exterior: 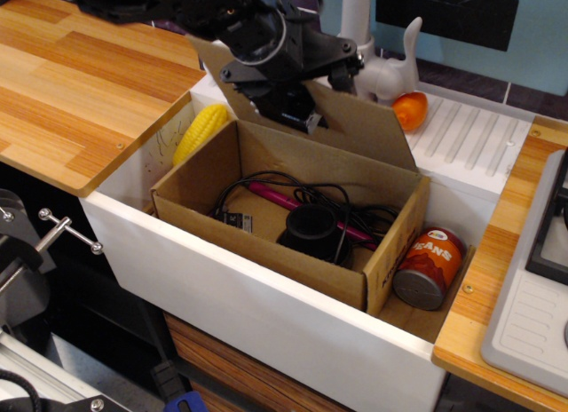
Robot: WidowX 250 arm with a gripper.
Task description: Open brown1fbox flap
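Now stood open in the white sink: box, brown cardboard, long side toward the near wall; flap raised at the far edge, leaning back toward the tap, plain brown inside turned to the camera; held up there by the gripper, black, reaching in from the upper left, pressed at the left part of the flap; jaws spread rather wide, one finger seen against the cardboard, but could not tell if anything pinched between them. Inside the box: black cylinder, upright; pink stick and black cable lying behind and around it. Just beside the box on the right, touching or almost: red can, lying tilted. At the left, between box and sink wall: corn. Behind, on the drain board: orange fruit, partly hidden by the flap.
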